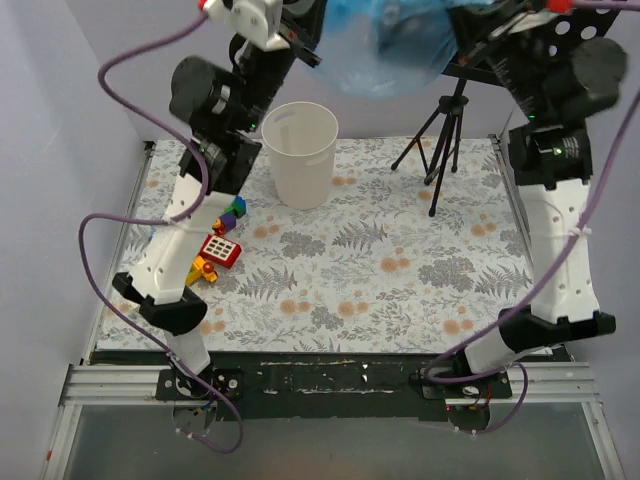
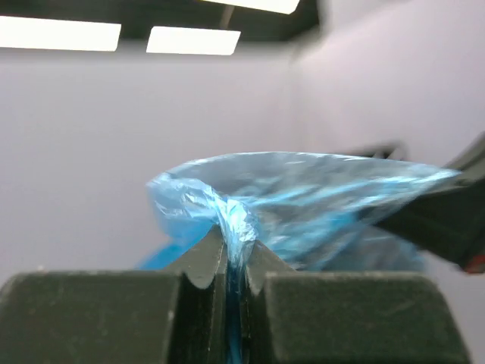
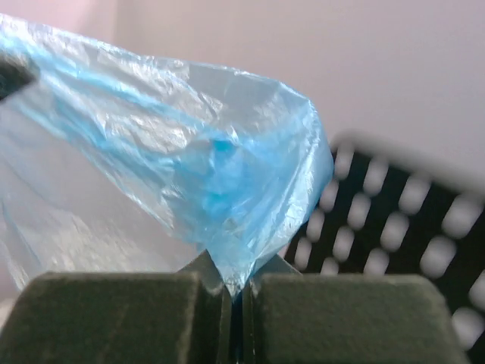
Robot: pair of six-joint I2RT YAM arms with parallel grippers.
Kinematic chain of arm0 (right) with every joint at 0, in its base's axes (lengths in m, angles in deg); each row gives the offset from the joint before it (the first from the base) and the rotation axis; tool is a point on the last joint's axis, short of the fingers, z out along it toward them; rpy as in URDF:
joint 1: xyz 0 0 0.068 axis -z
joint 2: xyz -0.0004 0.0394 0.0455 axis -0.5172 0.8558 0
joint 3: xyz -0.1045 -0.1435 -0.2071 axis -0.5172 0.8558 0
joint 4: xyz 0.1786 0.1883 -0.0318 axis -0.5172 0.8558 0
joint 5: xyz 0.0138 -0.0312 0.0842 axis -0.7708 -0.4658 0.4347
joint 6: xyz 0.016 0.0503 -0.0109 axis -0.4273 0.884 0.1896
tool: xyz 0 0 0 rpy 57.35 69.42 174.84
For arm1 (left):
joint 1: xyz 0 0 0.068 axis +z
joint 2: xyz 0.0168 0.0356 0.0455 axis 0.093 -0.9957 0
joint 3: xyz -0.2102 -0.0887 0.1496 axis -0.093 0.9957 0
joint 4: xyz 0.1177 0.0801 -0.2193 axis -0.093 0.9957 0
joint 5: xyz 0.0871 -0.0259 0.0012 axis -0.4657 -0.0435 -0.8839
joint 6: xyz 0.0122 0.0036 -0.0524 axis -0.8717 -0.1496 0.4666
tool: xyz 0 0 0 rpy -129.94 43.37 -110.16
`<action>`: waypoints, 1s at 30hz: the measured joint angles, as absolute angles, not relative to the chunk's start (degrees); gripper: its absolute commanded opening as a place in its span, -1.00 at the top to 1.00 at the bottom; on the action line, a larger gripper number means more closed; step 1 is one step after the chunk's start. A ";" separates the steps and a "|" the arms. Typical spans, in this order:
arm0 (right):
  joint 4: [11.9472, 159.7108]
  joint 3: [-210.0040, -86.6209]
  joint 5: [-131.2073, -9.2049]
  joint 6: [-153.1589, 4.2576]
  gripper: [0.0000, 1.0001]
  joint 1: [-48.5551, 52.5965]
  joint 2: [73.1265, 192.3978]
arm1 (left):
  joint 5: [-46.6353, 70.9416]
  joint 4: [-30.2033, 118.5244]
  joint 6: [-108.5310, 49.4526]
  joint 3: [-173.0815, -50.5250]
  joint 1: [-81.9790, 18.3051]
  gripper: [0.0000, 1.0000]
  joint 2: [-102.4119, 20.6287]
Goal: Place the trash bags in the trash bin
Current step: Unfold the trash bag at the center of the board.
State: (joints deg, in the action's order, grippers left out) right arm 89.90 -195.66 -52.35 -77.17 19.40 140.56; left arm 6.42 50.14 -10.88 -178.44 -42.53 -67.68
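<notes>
Lilac walls, ceiling light panels, fern-print tabletop, black tripod stand

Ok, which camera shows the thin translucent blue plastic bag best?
The right wrist view: the thin translucent blue plastic bag fills much of it, creases sharp, a corner pinched in the right gripper. The left wrist view shows a bunched edge in the left gripper; the top view shows only its lower part, cut by the frame.

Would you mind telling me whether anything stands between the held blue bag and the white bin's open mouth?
Nothing visible does. The trash bag, pinched by the left fingers and right fingers, hangs high, slightly right of the trash bin, whose mouth is open. The music stand and toy blocks stand well aside.
</notes>
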 measured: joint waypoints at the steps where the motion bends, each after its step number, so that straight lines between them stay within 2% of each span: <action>1: 84.41 -197.47 -53.95 -78.89 0.97 18.20 139.23 | 7.62 43.50 -15.38 -179.00 -46.37 1.00 -67.02; 4: 71.04 -202.24 -55.43 -84.75 0.97 15.55 136.19 | 13.00 27.98 -31.32 -179.25 -58.11 1.00 -66.52; 6: 64.74 -190.78 -54.76 -90.04 0.97 15.42 127.43 | 13.80 17.03 -40.65 -163.88 -64.36 1.00 -60.07; 8: 66.25 -172.58 -51.32 -98.91 0.97 14.94 115.41 | 13.35 15.57 -44.69 -143.99 -65.67 1.00 -50.80; 12: 92.44 -134.02 -45.31 -125.08 0.97 8.80 97.22 | 18.00 47.96 -56.69 -101.22 -65.00 1.00 -27.99; 15: 114.51 -110.39 -44.00 -129.58 0.97 8.01 93.11 | 19.90 63.15 -55.03 -81.06 -70.42 1.00 -17.82; 18: 130.03 -104.93 -41.47 -130.48 0.97 7.71 80.76 | 20.60 70.75 -51.88 -77.70 -73.32 1.00 -11.51; 20: 132.08 -108.43 -39.02 -131.11 0.97 7.62 70.93 | 18.94 71.15 -48.26 -80.60 -73.39 1.00 -9.21; 22: 131.32 -112.80 -37.84 -130.50 0.97 7.62 66.69 | 16.84 70.97 -44.41 -84.26 -73.35 1.00 -9.01; 26: 129.90 -116.93 -37.44 -126.78 0.97 7.62 69.46 | 12.10 70.73 -36.43 -89.04 -73.35 1.00 -10.74; 30: 124.59 -117.19 -44.05 -116.53 0.97 7.62 77.81 | 4.73 70.51 -29.46 -88.74 -73.35 1.00 -12.20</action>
State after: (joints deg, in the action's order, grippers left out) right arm 124.59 -117.19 -44.05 -116.53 7.62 77.81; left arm 4.73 70.51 -29.46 -88.74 -73.35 -12.20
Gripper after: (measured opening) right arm 0.020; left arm 0.007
